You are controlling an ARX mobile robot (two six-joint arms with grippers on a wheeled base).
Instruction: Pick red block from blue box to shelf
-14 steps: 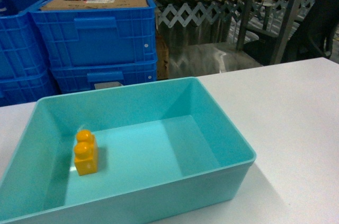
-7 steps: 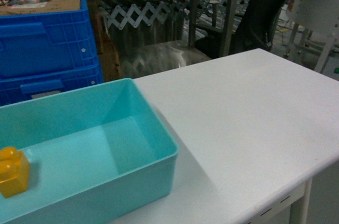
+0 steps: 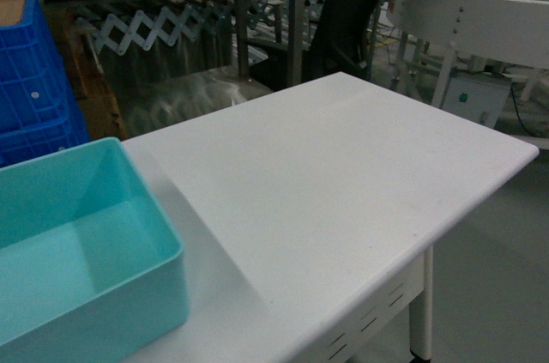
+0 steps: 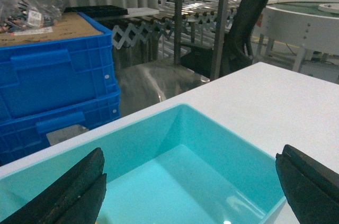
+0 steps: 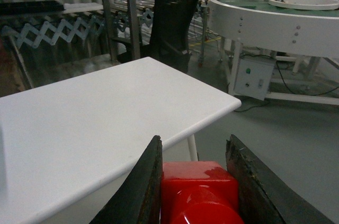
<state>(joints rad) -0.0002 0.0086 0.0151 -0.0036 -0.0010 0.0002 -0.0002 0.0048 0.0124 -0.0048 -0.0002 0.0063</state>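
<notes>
Right pincer clamps the red block beyond the white table; left pincer gapes empty.

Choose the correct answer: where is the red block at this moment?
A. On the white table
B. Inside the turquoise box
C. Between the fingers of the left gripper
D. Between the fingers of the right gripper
D: in the right wrist view the red block sits between the two fingers of the right gripper, while the left gripper is open and empty above the blue box.
</notes>
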